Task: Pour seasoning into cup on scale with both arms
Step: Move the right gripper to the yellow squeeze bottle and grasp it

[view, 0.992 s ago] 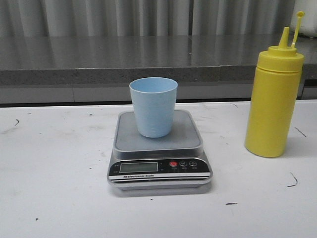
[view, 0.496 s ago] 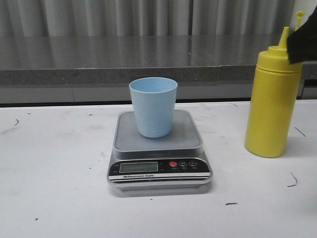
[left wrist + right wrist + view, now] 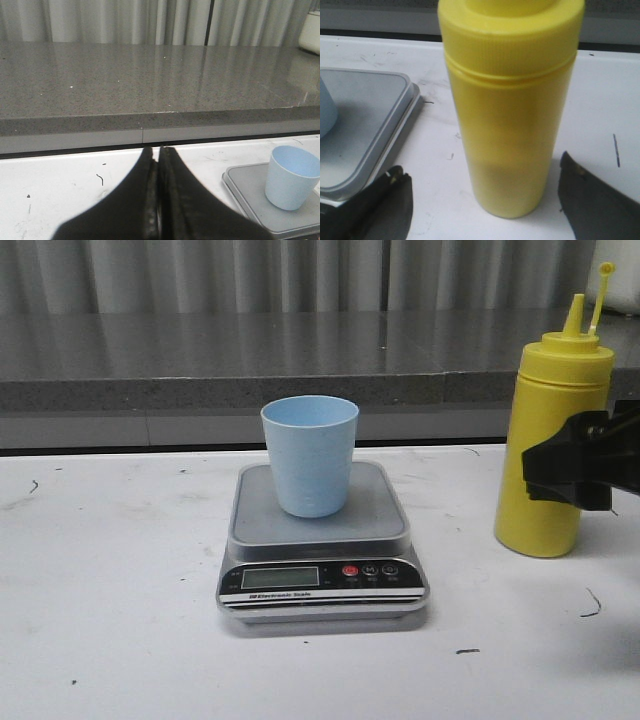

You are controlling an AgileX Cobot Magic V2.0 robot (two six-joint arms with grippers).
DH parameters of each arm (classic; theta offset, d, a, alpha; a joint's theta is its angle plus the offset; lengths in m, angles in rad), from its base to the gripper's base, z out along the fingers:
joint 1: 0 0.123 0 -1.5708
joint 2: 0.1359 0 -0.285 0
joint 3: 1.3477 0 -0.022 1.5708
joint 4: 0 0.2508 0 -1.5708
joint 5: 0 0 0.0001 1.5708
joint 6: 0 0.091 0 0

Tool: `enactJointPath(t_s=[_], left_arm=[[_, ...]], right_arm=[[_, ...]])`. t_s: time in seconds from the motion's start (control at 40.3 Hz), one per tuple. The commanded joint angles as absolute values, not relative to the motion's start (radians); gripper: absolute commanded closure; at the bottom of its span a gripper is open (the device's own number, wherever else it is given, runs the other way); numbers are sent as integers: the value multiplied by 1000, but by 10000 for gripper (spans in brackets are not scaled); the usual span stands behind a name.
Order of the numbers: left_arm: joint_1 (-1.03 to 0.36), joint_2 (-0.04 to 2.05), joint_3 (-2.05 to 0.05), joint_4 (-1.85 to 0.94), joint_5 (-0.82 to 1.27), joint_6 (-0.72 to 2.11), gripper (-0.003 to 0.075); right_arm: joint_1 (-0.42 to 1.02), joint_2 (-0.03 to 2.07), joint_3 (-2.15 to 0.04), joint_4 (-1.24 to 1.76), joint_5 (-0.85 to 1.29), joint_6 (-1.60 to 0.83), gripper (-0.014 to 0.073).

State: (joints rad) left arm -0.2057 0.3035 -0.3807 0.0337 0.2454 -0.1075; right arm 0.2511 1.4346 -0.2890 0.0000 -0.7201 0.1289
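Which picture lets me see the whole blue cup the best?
The front view: the cup stands whole and upright on the scale, rim to base. The left wrist view shows it too, but off in a corner, partly cut by the edge. The right wrist view catches only a sliver of it beside the yellow bottle.

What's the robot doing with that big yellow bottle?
The right gripper is open, its fingers on either side of the yellow seasoning bottle, not squeezing it. The bottle stands upright on the white table. The pale blue cup waits on the scale. The left gripper is shut and holds nothing.
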Motion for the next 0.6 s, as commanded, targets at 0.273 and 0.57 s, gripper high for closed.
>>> enactJointPath(t_s=[0.273,0.57], left_arm=[[-204,311,-406,26,158,-118,740],[-204,311,-406,26,158,-118,740]], right_arm=[[253,1563,-322,122,-993,129,-13],[253,1641,-420,121,-989,129,-13]])
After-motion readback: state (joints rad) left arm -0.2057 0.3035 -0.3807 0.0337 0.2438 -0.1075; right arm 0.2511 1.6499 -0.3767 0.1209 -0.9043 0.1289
